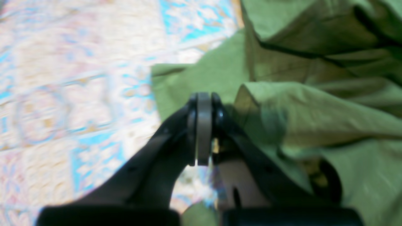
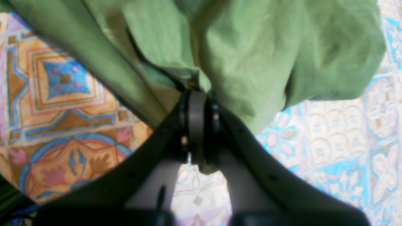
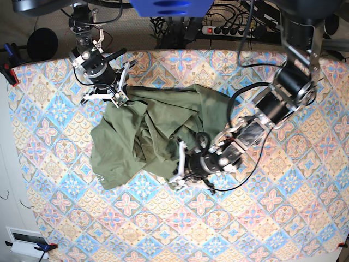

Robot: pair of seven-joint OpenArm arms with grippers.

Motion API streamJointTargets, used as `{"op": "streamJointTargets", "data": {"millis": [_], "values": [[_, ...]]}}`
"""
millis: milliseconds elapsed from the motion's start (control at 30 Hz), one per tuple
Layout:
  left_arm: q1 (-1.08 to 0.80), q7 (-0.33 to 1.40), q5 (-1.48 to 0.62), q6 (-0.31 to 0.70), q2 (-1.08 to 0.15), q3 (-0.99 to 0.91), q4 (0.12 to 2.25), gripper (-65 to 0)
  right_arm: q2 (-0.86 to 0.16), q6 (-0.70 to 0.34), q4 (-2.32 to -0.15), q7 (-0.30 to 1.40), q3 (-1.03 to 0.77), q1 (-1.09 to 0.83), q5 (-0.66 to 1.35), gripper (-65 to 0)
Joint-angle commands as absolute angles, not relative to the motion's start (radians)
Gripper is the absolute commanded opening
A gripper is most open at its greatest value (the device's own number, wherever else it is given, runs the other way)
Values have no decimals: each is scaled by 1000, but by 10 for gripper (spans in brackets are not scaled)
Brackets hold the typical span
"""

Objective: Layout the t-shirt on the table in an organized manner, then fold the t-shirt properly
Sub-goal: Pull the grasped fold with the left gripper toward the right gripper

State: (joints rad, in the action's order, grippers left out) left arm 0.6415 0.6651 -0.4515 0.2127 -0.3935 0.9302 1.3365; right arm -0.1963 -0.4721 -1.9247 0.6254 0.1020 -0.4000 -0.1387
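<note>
The olive-green t-shirt (image 3: 147, 136) lies crumpled in a heap on the patterned table (image 3: 272, 218), left of its middle. My right gripper (image 3: 121, 99) is at the heap's far left corner. In the right wrist view that gripper (image 2: 197, 92) is shut on a bunched fold of the t-shirt (image 2: 251, 56). My left gripper (image 3: 179, 164) is low at the heap's near right edge. Seen from the left wrist, the left gripper (image 1: 204, 95) has its jaws pressed together over the t-shirt's (image 1: 314, 110) edge. No cloth shows between them.
A power strip with cables (image 3: 229, 27) lies beyond the table's far edge. A red clamp (image 3: 11, 73) grips the far left corner. The left arm's black cable (image 3: 240, 98) loops over the cloth beside the shirt. Patterned cloth (image 1: 62, 94) spreads left of the left gripper.
</note>
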Motion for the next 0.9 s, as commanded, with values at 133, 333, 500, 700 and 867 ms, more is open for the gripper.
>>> {"op": "streamJointTargets", "data": {"millis": [133, 333, 500, 700, 867], "values": [[581, 665, -452, 214, -495, 854, 1486, -650, -183, -464, -1946, 605, 35, -380, -134, -643], [527, 662, -452, 214, -529, 828, 1506, -650, -136, -464, -1957, 605, -42, -381, -133, -642], [526, 665, -452, 214, -529, 828, 1506, -650, -128, -464, -1971, 605, -10, -404, -133, -552], [526, 667, -452, 214, -529, 828, 1494, -650, -127, -464, -1977, 605, -16, -446, -134, -321], [518, 664, -452, 214, -529, 828, 1472, -650, -127, -464, -1985, 498, -13, -498, -134, -210]]}}
